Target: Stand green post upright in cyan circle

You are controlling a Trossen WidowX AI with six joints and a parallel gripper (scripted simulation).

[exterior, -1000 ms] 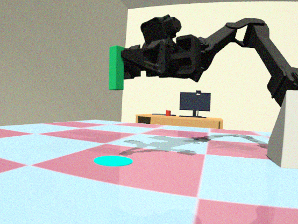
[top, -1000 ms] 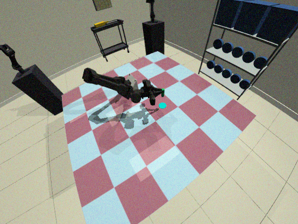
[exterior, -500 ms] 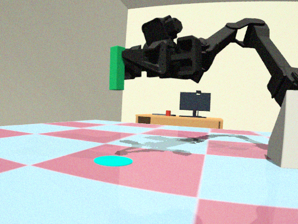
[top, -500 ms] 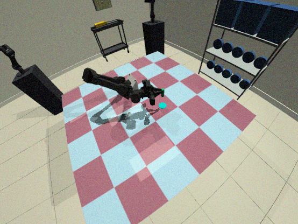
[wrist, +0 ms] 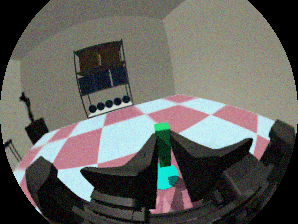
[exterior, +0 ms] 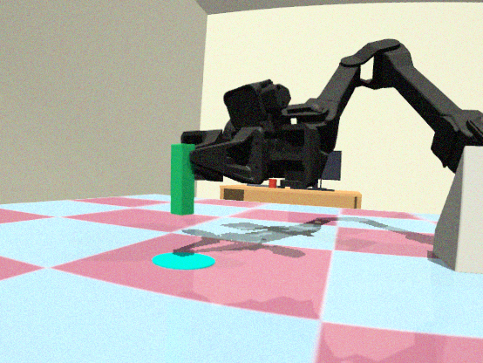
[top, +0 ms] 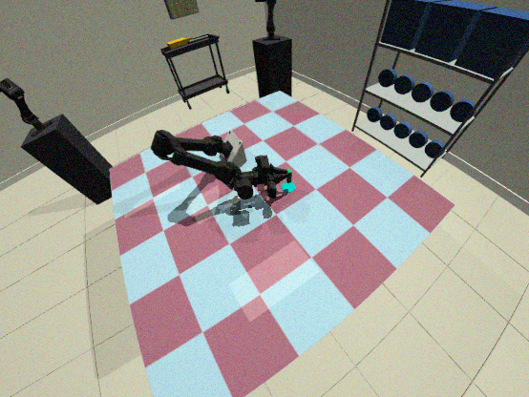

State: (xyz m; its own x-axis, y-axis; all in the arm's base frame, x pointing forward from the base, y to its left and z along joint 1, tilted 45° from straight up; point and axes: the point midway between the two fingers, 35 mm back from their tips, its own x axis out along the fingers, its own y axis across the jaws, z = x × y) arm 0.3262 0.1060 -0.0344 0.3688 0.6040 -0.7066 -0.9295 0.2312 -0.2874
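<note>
The green post (top: 289,171) (exterior: 181,181) (wrist: 163,147) is held upright, off the checkered mat; its lower end hangs clear above the cyan circle in the exterior view. The flat cyan circle (top: 287,188) (exterior: 183,261) (wrist: 167,180) lies on a pink square, with a bit of shadow at its far edge. My gripper (top: 287,175) (exterior: 190,150) (wrist: 162,135) points nearly level and is shut on the post near its upper end. In the wrist view the post stands between the fingertips, and part of the circle shows below it.
The checkered mat (top: 334,286) (exterior: 109,314) lies under everything. The arm's pale base (top: 236,152) (exterior: 464,218) stands behind the gripper. Farther off are a shelf rack (top: 411,100) (wrist: 102,80), dark pedestals (top: 67,157) (top: 272,64), a cart (top: 202,88) and a wooden desk (exterior: 296,196).
</note>
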